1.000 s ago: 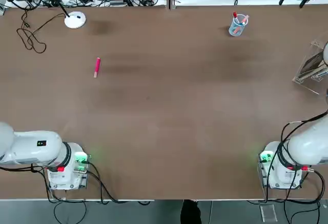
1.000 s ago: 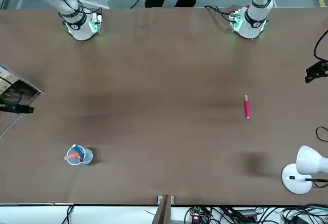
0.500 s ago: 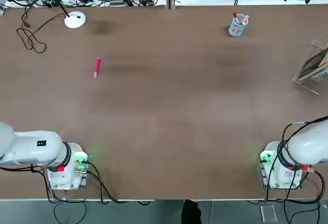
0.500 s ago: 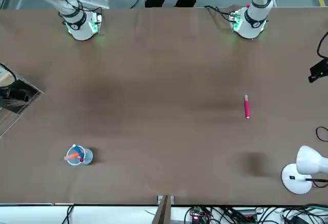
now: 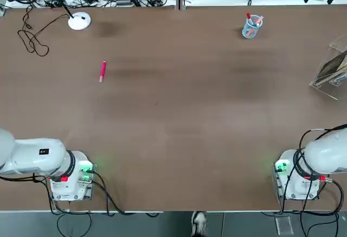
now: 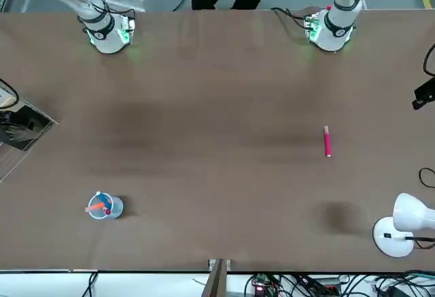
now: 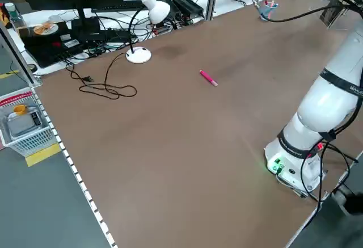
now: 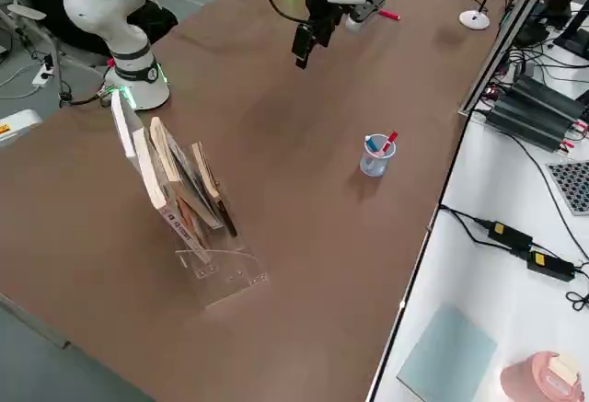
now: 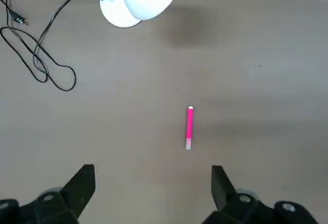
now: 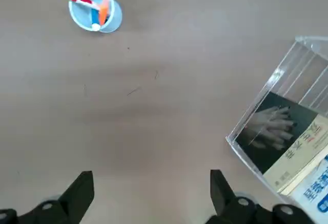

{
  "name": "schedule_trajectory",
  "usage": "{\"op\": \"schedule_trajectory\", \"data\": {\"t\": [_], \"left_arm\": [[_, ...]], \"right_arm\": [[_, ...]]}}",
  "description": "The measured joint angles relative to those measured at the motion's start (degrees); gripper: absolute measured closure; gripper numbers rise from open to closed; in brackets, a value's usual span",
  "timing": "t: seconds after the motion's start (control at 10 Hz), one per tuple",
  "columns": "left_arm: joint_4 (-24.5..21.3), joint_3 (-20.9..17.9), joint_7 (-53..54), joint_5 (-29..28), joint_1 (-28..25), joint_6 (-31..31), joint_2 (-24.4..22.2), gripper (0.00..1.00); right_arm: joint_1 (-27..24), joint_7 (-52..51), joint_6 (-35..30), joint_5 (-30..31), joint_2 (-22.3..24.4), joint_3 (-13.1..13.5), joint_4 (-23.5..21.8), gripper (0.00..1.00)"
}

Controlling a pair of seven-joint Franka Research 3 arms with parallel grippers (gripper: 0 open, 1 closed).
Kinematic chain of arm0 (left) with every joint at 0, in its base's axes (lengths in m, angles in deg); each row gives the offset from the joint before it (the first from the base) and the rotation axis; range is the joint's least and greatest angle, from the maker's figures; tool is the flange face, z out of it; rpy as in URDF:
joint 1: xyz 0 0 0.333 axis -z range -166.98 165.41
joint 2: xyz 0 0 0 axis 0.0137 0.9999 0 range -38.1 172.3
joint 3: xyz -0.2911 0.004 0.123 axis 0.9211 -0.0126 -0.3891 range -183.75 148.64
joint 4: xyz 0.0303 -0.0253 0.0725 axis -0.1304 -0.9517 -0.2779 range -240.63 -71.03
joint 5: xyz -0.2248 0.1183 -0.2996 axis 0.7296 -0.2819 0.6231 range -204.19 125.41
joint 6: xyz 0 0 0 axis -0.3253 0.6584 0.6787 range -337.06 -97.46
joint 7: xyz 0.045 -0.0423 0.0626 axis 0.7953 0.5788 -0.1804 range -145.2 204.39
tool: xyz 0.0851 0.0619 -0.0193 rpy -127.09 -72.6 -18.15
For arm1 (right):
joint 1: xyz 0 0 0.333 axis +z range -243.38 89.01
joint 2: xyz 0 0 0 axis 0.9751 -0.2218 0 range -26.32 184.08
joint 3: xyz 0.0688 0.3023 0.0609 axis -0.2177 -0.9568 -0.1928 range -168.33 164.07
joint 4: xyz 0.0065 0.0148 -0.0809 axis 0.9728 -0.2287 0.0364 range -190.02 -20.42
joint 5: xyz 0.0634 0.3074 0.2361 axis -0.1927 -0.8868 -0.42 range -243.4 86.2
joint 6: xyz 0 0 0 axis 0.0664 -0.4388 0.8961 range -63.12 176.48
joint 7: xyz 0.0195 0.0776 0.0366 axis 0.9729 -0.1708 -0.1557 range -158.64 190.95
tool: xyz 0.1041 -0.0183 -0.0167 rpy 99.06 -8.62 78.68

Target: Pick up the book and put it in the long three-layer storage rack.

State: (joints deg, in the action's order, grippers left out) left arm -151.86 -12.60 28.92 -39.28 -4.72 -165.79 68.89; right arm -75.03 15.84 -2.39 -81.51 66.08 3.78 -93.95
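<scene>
Only wrist-visible: book (image 10: pixel 281 126) in rack (image 10: pixel 287 75)

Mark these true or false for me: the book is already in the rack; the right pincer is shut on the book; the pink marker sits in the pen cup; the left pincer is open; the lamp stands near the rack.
1. The book sits inside the clear rack. True.
2. The right pincer is shut on the book. False: it is open and empty, hovering apart from the rack.
3. The pink marker is in the pen cup. False: it lies alone on the table.
4. The left pincer is open. True.
5. The lamp stands beside the rack. False: it is at the opposite end.
</scene>
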Motion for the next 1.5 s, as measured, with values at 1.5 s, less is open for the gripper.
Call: {"op": "schedule_trajectory", "data": {"t": [1.5], "left_arm": [[0.3, 0.4, -1.7, 0.0, 0.1, 0.3, 0.0, 0.0]], "right_arm": [[-0.4, -10.3, 0.3, 0.4, 6.8, -0.4, -4.1, 0.0]]}}
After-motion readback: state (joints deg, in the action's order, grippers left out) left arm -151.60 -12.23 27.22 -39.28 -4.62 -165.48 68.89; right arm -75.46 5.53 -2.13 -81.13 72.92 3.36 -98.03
